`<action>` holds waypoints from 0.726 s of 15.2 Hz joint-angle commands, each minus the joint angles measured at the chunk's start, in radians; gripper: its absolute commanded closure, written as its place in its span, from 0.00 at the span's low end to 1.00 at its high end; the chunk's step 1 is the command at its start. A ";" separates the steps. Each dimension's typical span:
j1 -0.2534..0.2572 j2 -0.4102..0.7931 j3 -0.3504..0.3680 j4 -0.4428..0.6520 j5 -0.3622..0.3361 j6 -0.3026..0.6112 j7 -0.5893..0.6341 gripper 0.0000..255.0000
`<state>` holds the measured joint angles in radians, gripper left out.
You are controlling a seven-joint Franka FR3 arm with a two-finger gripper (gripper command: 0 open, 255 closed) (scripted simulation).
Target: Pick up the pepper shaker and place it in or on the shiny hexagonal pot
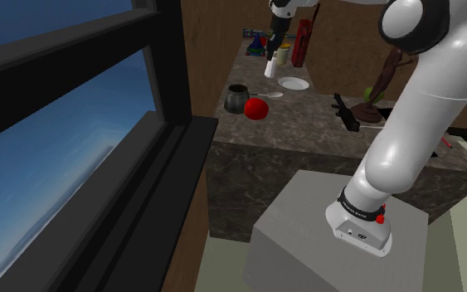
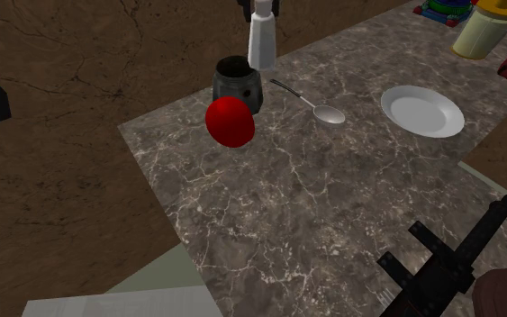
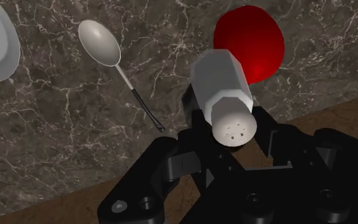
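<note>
Holding a white pepper shaker point(image 3: 222, 86) in the gripper point(image 3: 231, 129), clamped from both sides just below the cap, with the fingers drawn in only as far as its width. Carried clear of the marble counter point(image 2: 332, 216), upper middle of the second exterior frame, with the base hanging right by the far rim of the dark hexagonal pot point(image 2: 237, 83). Not yet over the opening, as far as can be judged. In the shoulder frame, sits top centre, up and right of the pot.

Risks, judged from here:
- Letting go off-centre: likely to strike the rim, tip and roll. With the pot so near the counter's corner, could end on the floor.
- Narrow mouth, tall load: may lean or jam rather than sit flat.
- Crowded around the pot: red rounded object point(image 2: 230, 122) touching or just beside its near side, spoon point(image 2: 312, 105) handle ending close on the right. Easy to nudge on the way down.
- Gripped high: liable to swing or slip on a quick move.

Looks: plain white, faceted sides widening toward the base, rounded cap dotted with small holes. No markings visible.
</note>
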<state>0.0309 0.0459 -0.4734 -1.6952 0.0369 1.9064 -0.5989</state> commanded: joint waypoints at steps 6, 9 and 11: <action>-0.012 0.274 0.029 0.368 0.109 -0.119 0.035 1.00; -0.044 0.423 0.046 0.598 0.158 -0.206 0.058 1.00; -0.091 0.568 0.066 0.843 0.198 -0.304 0.083 1.00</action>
<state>-0.0399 0.5405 -0.4176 -0.9807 0.2152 1.6569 -0.5328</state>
